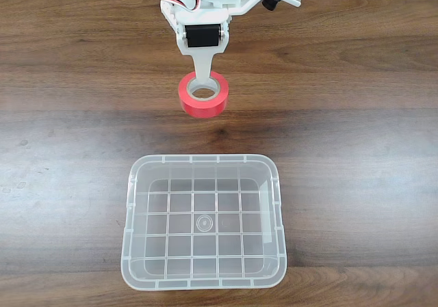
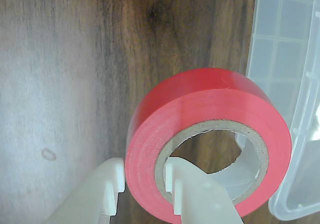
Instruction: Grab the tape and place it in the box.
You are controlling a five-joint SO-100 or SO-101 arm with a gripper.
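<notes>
A white two-finger gripper (image 1: pixel 203 81) grips the red-orange tape (image 1: pixel 203 100) above a dark wooden table (image 1: pixel 356 115). Its jaws are closed on the roll's wall: in the wrist view one white finger (image 2: pixel 197 194) sits inside the cardboard core and the other finger (image 2: pixel 102 191) presses the outer red face, so the wall is pinched between them.

In the fixed view the tape appears directly beneath the gripper, just ahead of the arm's body. The roll's hole opens upward toward that camera, so its axis stands close to upright and the flat faces lie roughly level with the tabletop. The roll hangs well clear of the wood.

The box (image 1: pixel 130 211), a clear plastic tub with a grid-ribbed bottom, stands beyond the fingertips on the side away from the arm, apart from the tape with a band of bare wood between them. In the wrist view the box's rounded rim (image 2: pixel 300 149) runs down the right edge, past the inner finger's side of the roll.

Open tabletop spreads to both sides of the jaws in the fixed view. The box's near rim lies low in that picture, close to the table's front edge.
</notes>
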